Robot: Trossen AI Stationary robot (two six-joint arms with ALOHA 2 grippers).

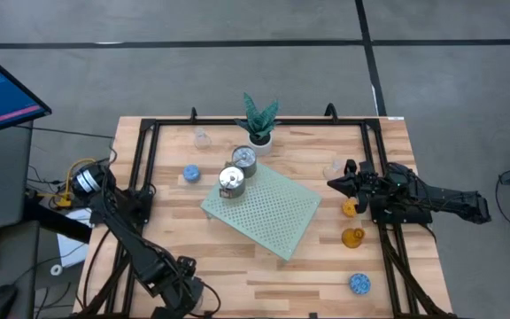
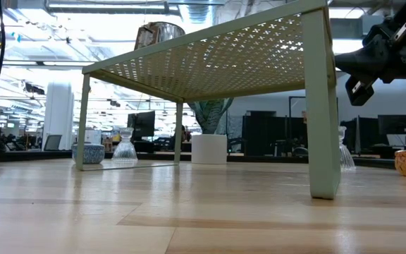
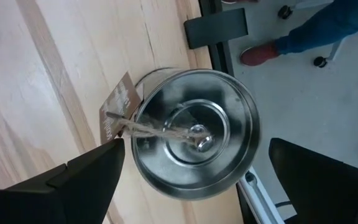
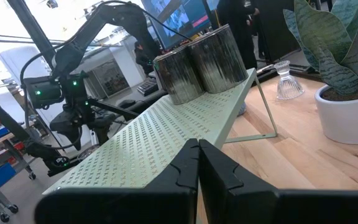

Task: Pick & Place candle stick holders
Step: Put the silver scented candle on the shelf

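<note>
Two shiny silver holders [image 1: 237,171] stand side by side on the raised pale green perforated mat [image 1: 277,217], at its corner nearest the plant [image 1: 259,122] in the white pot. A third silver holder [image 3: 194,142], with a paper tag tied on by string, sits at the table's near edge directly below the left gripper [image 3: 191,171]; that gripper's fingers are spread wide on either side of it and touch nothing.

Right gripper [image 1: 336,184] – fingers pressed fully together, holding nothing – hovers over the table's right side, pointing toward the mat. Just beside it lie a clear glass holder [image 1: 334,168] and an orange holder [image 1: 350,208]; an amber glass holder [image 1: 353,237] stands a little nearer the front, and a blue bumpy holder [image 1: 359,283] sits near the front right corner.

On the left side – a second blue bumpy holder [image 1: 190,174] rests just off the mat, and another clear glass holder [image 1: 202,137] stands near the back rail of the black frame [image 1: 145,168].

A person's blue trouser leg and red shoe [image 3: 261,54] show on the floor beyond the table's edge.
</note>
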